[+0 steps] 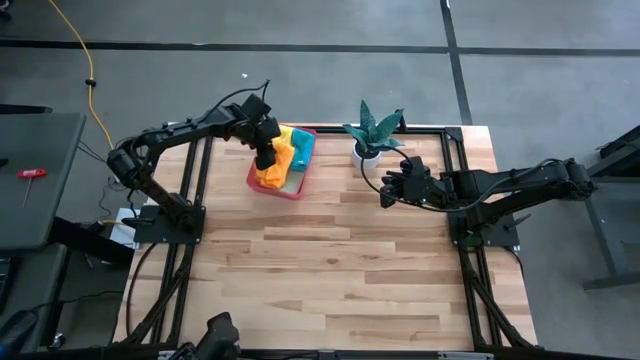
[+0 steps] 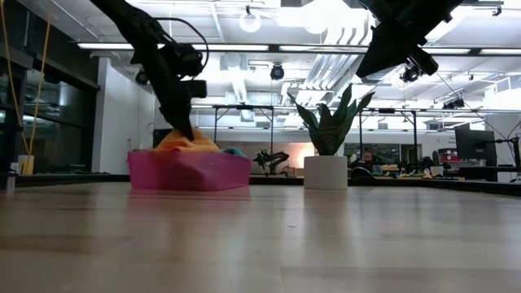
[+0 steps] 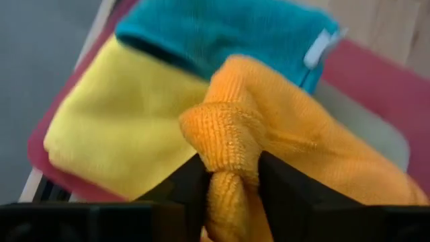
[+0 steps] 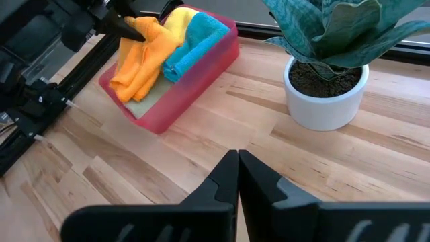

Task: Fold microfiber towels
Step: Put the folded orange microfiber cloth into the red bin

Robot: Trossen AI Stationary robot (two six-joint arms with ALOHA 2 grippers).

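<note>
Bare wood fills the lower frame; upper centre, our left gripper (image 1: 266,152) pinches the orange towel (image 1: 272,165) over the tray (image 1: 298,188); our right gripper (image 1: 386,190) hovers closed by the plant (image 1: 372,130).

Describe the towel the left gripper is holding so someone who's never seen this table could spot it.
Find the pink tray at the table's far edge, beside the potted plant. The orange towel lies in it, pinched by the left gripper. It is bunched and orange; its neighbours are yellow and teal.
</note>
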